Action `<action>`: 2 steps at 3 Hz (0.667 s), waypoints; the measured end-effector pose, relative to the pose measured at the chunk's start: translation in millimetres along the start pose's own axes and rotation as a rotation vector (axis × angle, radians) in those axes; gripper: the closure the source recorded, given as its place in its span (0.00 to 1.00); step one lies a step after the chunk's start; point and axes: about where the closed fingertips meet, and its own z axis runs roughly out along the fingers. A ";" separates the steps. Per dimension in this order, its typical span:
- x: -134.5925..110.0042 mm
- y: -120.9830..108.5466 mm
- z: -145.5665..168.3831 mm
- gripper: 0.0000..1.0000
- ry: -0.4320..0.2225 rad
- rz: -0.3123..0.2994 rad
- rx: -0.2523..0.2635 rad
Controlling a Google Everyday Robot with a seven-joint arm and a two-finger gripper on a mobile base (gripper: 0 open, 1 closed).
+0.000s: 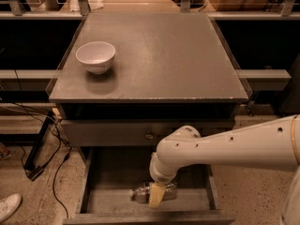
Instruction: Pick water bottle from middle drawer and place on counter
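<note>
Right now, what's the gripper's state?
Gripper: down in the middle drawer, at the water bottle; open or closed cannot be told.

Water bottle (140, 192): clear, crinkled, laid on its side near the drawer's front.
Middle drawer (115, 172): shallow, grey-brown, open.
Desk (164, 55): flat grey top.
Gripper (157, 196): positioned at the bottle.

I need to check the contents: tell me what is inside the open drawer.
A water bottle lies on its side in the drawer, with the gripper down at it, covering its middle. The arm hides the drawer's back right corner.
</note>
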 end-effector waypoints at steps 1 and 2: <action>16.0 -1.4 18.6 0.00 0.024 0.028 -0.005; 31.3 1.3 32.7 0.00 0.037 0.057 -0.018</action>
